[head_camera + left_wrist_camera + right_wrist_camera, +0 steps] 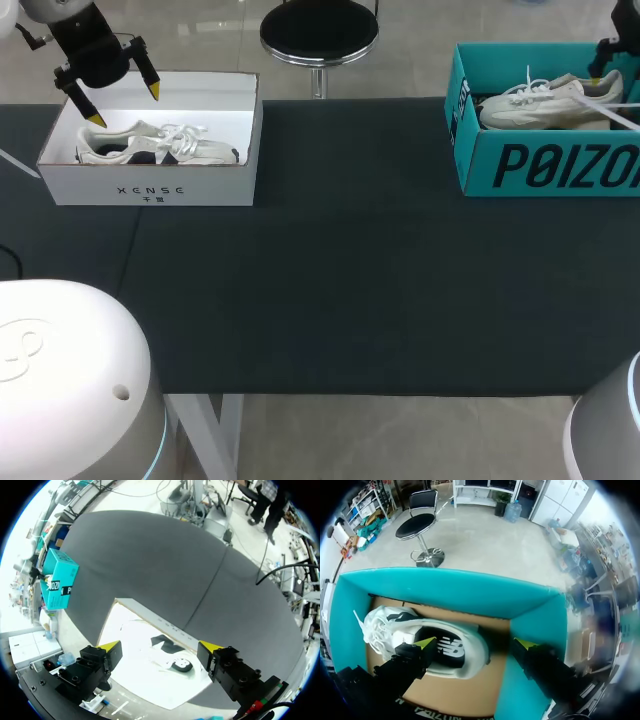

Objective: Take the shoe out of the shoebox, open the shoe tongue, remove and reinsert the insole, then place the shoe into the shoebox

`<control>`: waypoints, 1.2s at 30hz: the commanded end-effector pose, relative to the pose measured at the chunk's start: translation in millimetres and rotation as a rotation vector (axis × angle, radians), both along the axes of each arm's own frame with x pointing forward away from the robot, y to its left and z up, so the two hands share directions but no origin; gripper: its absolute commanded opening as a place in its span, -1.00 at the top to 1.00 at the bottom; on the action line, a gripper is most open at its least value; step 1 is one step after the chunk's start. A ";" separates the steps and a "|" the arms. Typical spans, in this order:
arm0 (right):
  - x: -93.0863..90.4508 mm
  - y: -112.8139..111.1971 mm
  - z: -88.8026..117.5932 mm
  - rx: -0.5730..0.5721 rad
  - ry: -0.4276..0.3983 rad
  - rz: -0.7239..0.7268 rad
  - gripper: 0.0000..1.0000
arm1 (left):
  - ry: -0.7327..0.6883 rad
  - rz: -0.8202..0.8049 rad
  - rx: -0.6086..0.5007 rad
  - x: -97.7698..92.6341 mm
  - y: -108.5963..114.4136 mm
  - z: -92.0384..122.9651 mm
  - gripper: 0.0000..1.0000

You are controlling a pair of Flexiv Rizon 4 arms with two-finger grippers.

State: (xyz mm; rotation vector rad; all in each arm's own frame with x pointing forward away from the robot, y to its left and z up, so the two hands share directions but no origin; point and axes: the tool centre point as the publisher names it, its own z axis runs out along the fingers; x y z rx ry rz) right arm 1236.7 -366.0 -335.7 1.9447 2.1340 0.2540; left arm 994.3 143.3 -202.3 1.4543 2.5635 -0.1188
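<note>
Over the white shoebox (150, 188), the left tool (124, 104) hangs spread, poised to lift its shoe (160, 145) (untouched); the right tool (475, 643), also spread, hovers above a second shoe (447, 652) in the teal shoebox (445, 587).

Wide table (350, 300), dark grey top

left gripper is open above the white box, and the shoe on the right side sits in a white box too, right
Not quite. The shoe on the right lies in a teal box, not a white one, as the head view shows. The rest holds: the left gripper is open above the white box.
</note>
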 end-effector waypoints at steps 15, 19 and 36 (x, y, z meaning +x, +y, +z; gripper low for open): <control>5.4 -3.5 -1.8 -0.047 0.427 -0.008 1.00 | -0.002 0.000 0.003 -0.8 0.1 0.1 -1.00; 1.4 -2.6 -2.2 -0.044 0.431 -0.009 1.00 | -0.002 0.000 0.003 -0.8 0.1 0.1 -1.00; -5.1 -6.7 24.2 -0.029 0.402 -0.025 1.00 | -0.002 0.000 0.003 -0.8 0.1 0.1 -1.00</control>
